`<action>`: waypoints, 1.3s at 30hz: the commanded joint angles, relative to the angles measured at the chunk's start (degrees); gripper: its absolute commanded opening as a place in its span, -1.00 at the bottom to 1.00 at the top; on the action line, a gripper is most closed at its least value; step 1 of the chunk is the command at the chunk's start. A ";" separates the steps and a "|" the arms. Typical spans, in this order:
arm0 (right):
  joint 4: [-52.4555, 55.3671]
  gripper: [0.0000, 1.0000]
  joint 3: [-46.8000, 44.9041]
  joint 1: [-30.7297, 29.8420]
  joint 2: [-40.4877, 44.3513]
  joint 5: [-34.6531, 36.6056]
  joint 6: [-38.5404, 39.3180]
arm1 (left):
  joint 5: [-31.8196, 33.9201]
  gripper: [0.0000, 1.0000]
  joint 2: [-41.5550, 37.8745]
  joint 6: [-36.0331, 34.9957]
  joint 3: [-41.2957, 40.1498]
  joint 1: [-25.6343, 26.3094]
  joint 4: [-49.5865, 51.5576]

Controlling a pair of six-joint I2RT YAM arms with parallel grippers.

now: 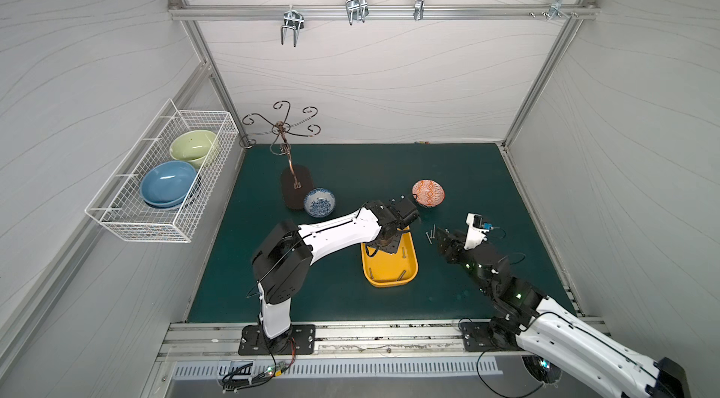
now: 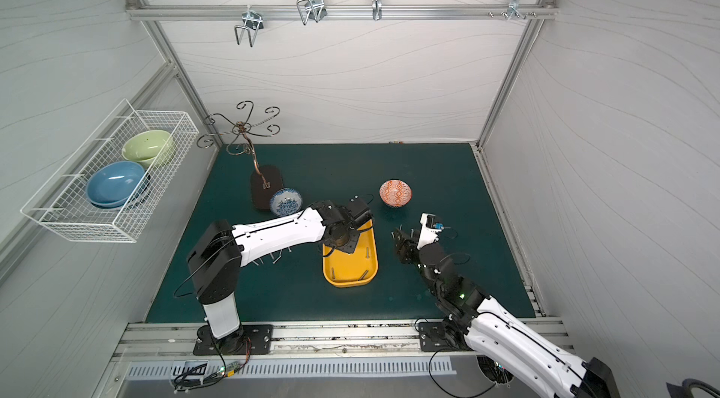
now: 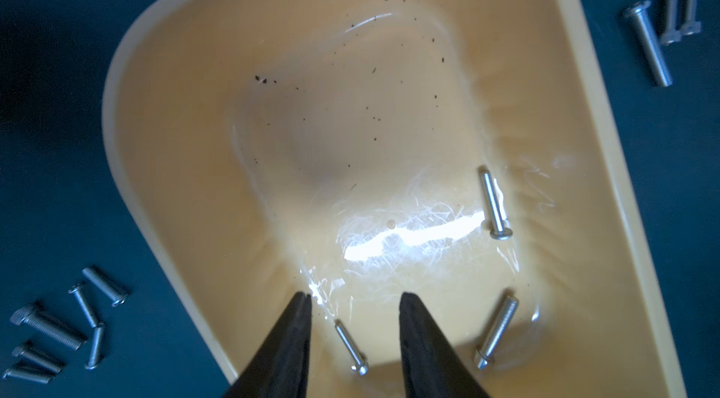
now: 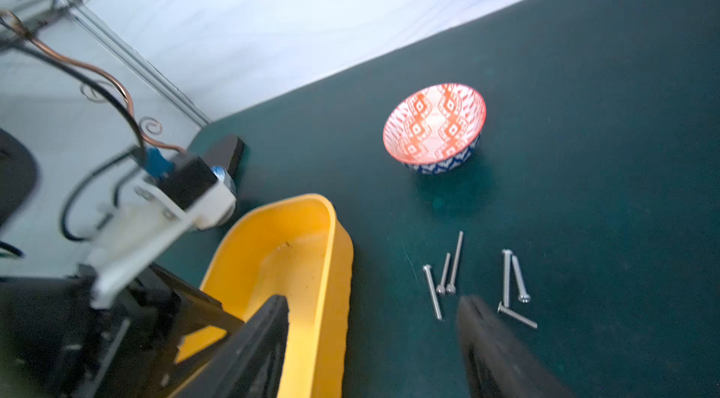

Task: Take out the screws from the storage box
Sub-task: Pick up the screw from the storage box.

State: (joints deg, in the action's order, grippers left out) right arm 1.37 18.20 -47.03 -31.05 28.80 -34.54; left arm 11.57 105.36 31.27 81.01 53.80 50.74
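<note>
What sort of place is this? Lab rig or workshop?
Likely a robot lab cell: aluminium frame around white panels, left arm and right arm bolted to a base rail, wire basket of bowls as props.

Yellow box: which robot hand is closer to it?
Left. The left gripper hangs over the storage box, open jaws either side of a screw inside. The right gripper is beside the box, open by loose screws on the mat.

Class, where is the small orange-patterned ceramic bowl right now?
In a top view, the small orange-patterned ceramic bowl stands on the green mat, beyond the yellow plastic storage box, toward the robot's right.
</note>
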 commanded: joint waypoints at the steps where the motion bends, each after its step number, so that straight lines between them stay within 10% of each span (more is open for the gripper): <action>1: 12.95 0.57 6.45 0.63 -1.91 2.90 -2.77 | -2.42 -0.17 -1.90 -1.38 3.32 -0.36 5.08; 14: 51.60 0.59 39.99 8.79 -14.26 -10.37 2.19 | -26.42 -0.15 -6.64 5.46 5.78 -0.41 7.25; 39: 59.62 0.65 60.02 19.87 -26.52 -22.39 15.46 | -27.05 -0.19 18.48 2.42 23.04 -6.02 11.75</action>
State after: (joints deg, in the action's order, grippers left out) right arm 59.27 76.77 -27.55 -57.21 7.70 -19.90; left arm -15.22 121.78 34.50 101.32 48.05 62.11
